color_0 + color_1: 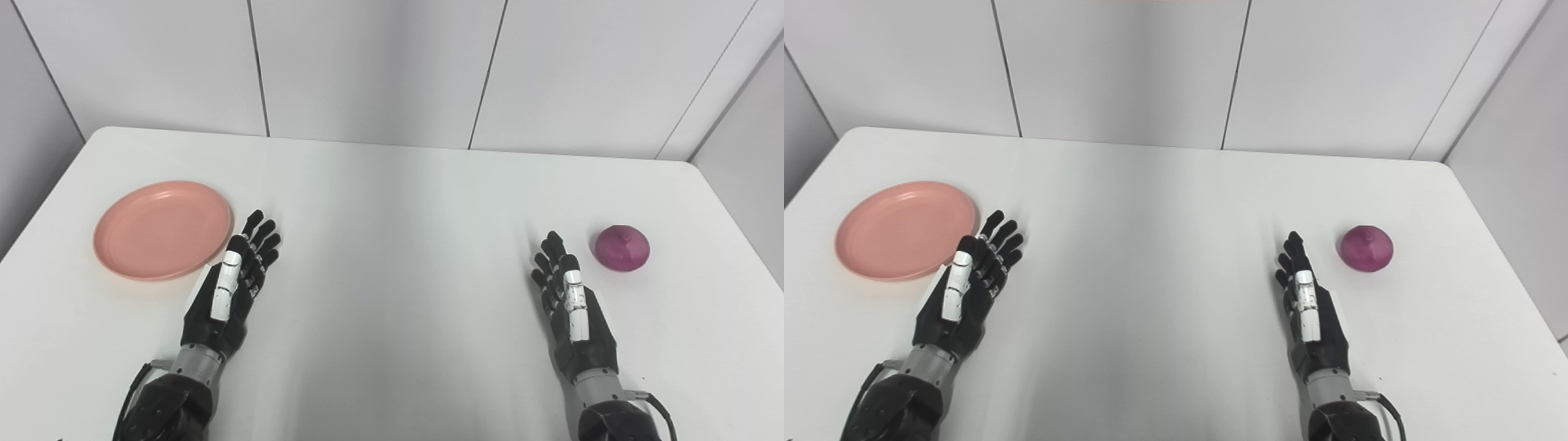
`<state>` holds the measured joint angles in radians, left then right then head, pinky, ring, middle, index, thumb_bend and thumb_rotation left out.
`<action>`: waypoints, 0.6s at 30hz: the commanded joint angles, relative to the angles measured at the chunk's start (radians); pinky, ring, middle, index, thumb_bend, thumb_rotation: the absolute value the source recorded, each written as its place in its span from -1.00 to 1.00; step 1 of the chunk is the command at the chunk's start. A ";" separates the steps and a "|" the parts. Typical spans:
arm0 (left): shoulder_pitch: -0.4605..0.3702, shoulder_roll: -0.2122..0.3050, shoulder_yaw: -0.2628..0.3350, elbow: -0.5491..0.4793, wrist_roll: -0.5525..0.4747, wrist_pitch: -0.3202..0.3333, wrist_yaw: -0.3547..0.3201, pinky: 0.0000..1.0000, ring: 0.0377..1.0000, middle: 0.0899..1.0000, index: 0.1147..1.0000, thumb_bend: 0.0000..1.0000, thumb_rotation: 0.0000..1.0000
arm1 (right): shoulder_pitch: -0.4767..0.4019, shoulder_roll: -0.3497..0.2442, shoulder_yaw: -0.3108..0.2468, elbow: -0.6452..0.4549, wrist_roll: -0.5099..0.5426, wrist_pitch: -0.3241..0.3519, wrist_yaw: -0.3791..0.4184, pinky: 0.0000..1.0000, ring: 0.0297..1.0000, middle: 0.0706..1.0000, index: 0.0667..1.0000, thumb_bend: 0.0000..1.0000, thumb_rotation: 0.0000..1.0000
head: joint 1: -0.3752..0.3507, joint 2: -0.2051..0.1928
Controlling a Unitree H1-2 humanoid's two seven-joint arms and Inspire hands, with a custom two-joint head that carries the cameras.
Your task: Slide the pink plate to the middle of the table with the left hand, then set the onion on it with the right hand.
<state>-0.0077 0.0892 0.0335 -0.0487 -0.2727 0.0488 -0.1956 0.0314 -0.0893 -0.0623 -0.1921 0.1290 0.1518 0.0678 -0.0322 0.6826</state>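
A round pink plate lies flat on the left side of the white table. My left hand rests open just right of the plate's near rim, fingers stretched forward, holding nothing. A purple onion sits on the right side of the table. My right hand is open too, fingers pointing forward, a short gap to the left of the onion and slightly nearer to me.
Grey wall panels stand behind the table's far edge. The table's side edges run close past the plate on the left and past the onion on the right.
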 commanded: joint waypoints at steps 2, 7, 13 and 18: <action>0.009 -0.005 0.005 -0.004 0.004 0.013 0.013 0.95 0.91 0.92 0.88 0.39 0.99 | -0.015 -0.005 -0.004 -0.036 0.007 -0.020 0.005 1.00 0.99 1.00 1.00 0.34 1.00 | 0.002 0.000; 0.010 -0.010 0.007 -0.010 -0.001 0.016 0.015 0.96 0.92 0.92 0.89 0.28 1.00 | -0.017 -0.003 -0.010 -0.026 0.022 -0.043 0.011 1.00 1.00 1.00 1.00 0.09 1.00 | 0.002 -0.002; 0.011 -0.010 0.006 -0.012 0.002 0.013 0.016 0.96 0.92 0.92 0.90 0.26 1.00 | -0.018 -0.003 -0.012 -0.024 0.023 -0.047 0.010 1.00 1.00 1.00 1.00 0.06 1.00 | 0.004 -0.002; 0.010 -0.011 0.007 -0.014 0.004 0.014 0.020 0.96 0.92 0.92 0.89 0.29 1.00 | -0.019 -0.004 -0.012 -0.019 0.021 -0.055 0.012 1.00 1.00 1.00 1.00 0.08 1.00 | 0.004 -0.002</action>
<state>-0.0024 0.0832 0.0370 -0.0543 -0.2742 0.0497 -0.1890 0.0314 -0.0893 -0.0684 -0.1907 0.1455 0.1504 0.0743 -0.0291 0.6811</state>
